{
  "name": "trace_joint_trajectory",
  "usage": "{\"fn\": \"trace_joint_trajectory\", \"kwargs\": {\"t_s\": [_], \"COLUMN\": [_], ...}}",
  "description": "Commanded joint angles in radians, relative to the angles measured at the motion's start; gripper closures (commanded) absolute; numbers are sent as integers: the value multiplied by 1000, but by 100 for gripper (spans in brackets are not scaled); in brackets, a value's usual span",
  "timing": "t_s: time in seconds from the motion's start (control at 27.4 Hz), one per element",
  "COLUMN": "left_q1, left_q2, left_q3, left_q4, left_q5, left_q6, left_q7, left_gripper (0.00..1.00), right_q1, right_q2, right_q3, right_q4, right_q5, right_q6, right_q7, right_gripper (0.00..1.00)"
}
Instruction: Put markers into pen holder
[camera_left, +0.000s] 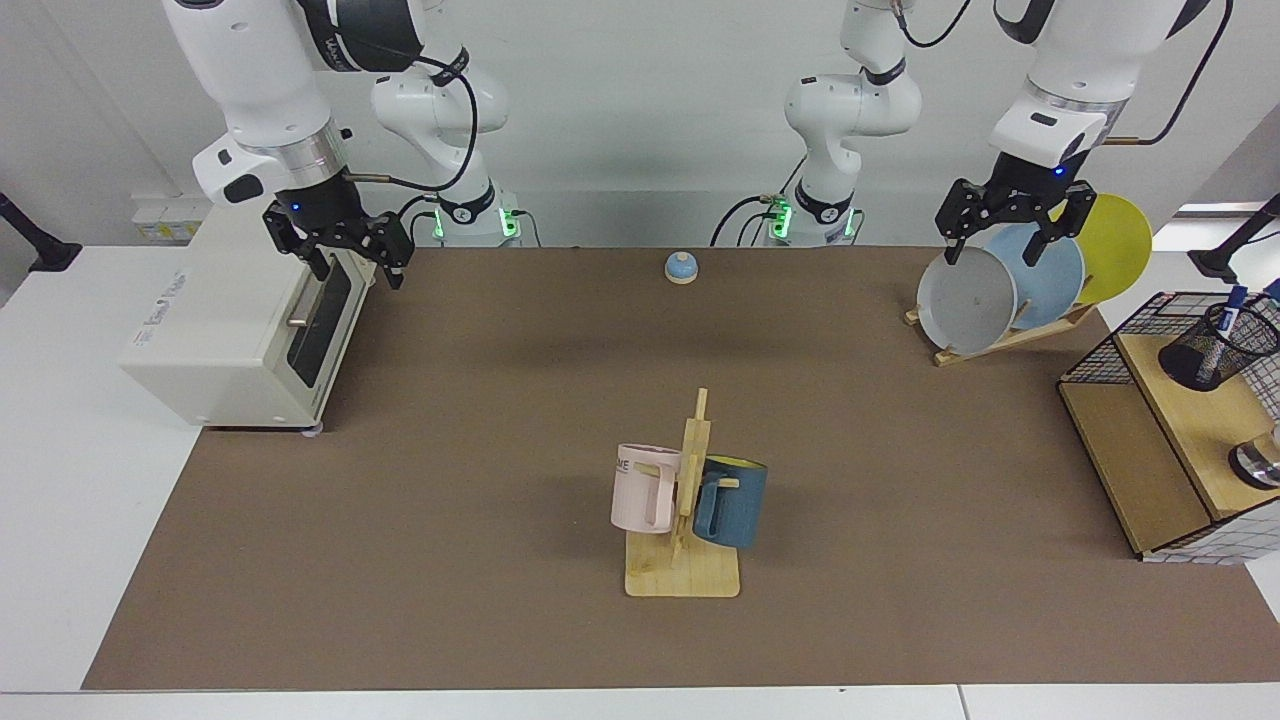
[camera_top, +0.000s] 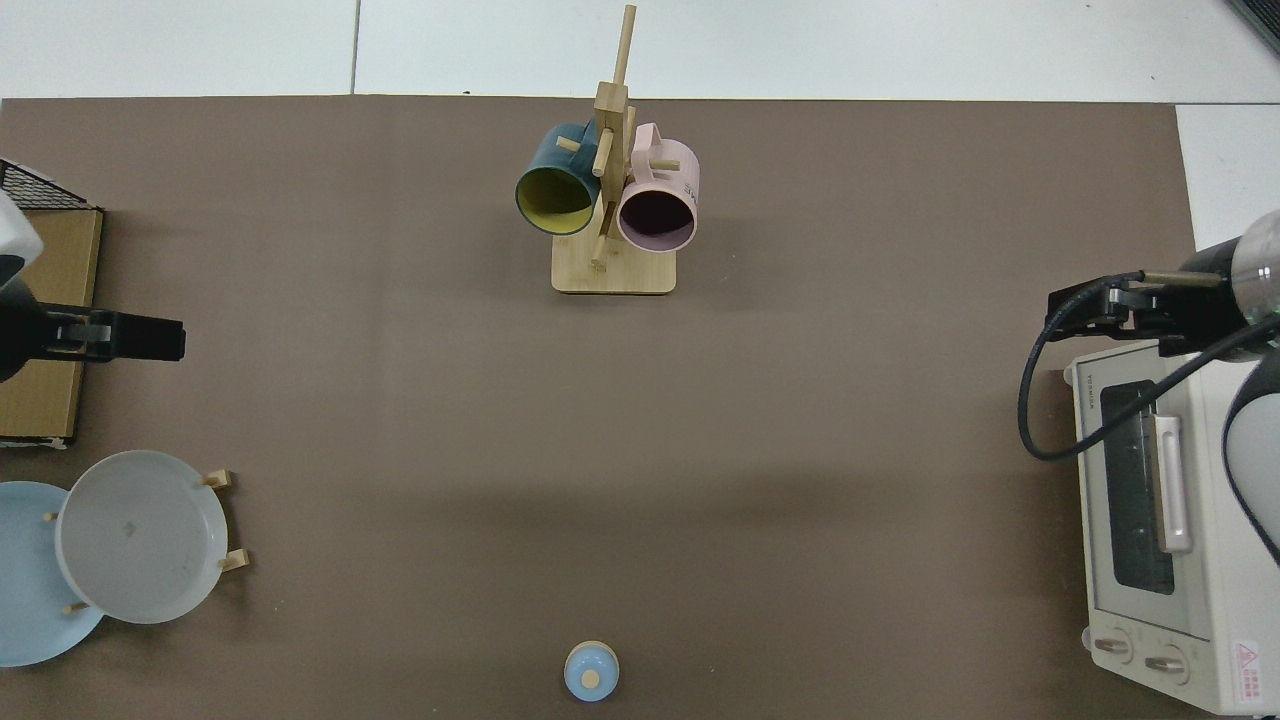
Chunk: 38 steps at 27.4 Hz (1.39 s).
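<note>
The pen holder (camera_left: 1215, 352), a black mesh cup, stands on the wooden shelf at the far right of the facing view. A white marker (camera_left: 1230, 315) with a blue cap sticks up out of it, leaning against the rim. My left gripper (camera_left: 993, 252) hangs open and empty above the plates, well to the left of the holder; in the top view the left gripper (camera_top: 150, 338) shows side-on at the left edge. My right gripper (camera_left: 358, 275) waits open and empty by the toaster oven, and shows at the right as the right gripper (camera_top: 1085, 310) in the top view. The top view leaves the holder out of frame.
A wire-grid wooden shelf (camera_left: 1150, 470) carries the holder and a shiny metal object (camera_left: 1258, 465). A rack of plates (camera_left: 965, 300) stands at the back right, a toaster oven (camera_left: 240, 320) at the left, a mug tree (camera_left: 685, 510) in the middle, a blue bell (camera_left: 680, 267) at the back.
</note>
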Motion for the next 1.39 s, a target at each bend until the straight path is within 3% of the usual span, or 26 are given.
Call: {"fn": "trace_joint_trajectory", "kwargs": {"t_s": [0.0,0.62,0.91,1.35], "left_q1": [-18,-21,-21,-19], "left_q2": [-9,-12,-12,-14], "left_q3": [12,9,9,9], "left_q4": [3,0,0,-1], "left_q5": [-6,-8,-9,-9], "left_q6": [-21,-47,-47,-47], "left_q7": [2,-1,1,1], "left_gripper": [0,0,0,0], "right_q1": [-16,-15,-38,-35], "right_q2": [7,7,-7,-45], "right_q3": [11,11,8,18], "right_q4": [13,15,24,13], "right_q5": [18,19,13,16], "right_q6": [-5,-15,-67,-69], "right_q7": [17,17,-219,-192], "right_gripper": [0,0,0,0]}}
